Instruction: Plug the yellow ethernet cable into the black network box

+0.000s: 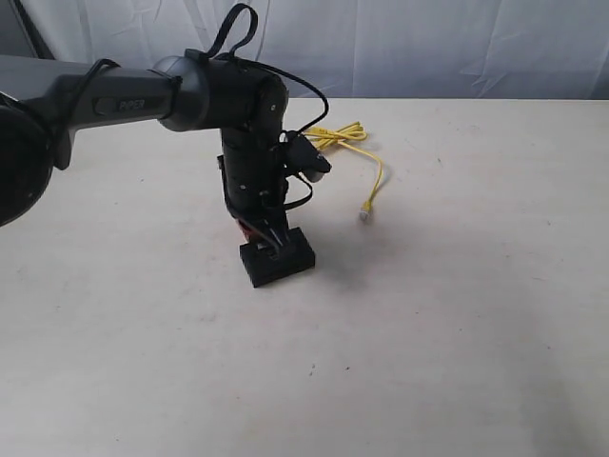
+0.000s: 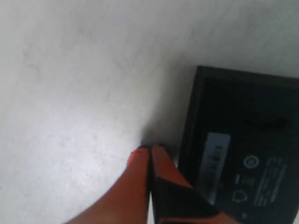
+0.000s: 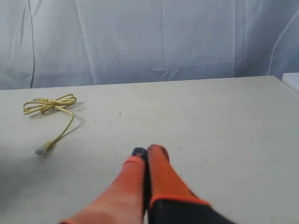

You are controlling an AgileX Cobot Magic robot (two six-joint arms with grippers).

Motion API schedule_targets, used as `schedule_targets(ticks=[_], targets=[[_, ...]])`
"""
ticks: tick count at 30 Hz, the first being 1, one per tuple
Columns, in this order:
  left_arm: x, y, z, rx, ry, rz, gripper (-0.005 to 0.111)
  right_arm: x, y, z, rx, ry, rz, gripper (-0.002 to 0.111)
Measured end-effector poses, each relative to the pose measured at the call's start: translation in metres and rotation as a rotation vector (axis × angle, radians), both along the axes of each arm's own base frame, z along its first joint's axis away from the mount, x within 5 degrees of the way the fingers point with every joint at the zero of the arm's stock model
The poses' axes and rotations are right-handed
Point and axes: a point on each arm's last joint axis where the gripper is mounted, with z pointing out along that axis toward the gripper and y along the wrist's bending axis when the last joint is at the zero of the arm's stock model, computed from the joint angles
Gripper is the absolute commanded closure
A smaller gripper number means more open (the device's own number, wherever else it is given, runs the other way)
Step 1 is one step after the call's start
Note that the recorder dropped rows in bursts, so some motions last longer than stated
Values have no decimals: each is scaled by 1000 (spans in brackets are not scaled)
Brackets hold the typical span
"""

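Closed and empty, left gripper (image 2: pixel 150 153) sits beside black network box (image 2: pixel 243 116); right gripper (image 3: pixel 148 154) closed too.

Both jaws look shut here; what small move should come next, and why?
Probably open the right gripper and start it toward the free plug of the yellow ethernet cable. The cable lies loose on the table, unheld, while the left gripper, jaws shut, is down beside the black network box.
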Motion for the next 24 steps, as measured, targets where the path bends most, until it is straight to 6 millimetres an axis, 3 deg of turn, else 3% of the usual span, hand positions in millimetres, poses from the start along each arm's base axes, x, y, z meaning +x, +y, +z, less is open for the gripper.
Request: schedule_targets(ticks=[18,24], targets=[[-6,3,0,32,60,35,107,0,2,1,93,-5,6,108],[-3,7,0,32,62,64,107,1,2,14,352,-145,-11,108]])
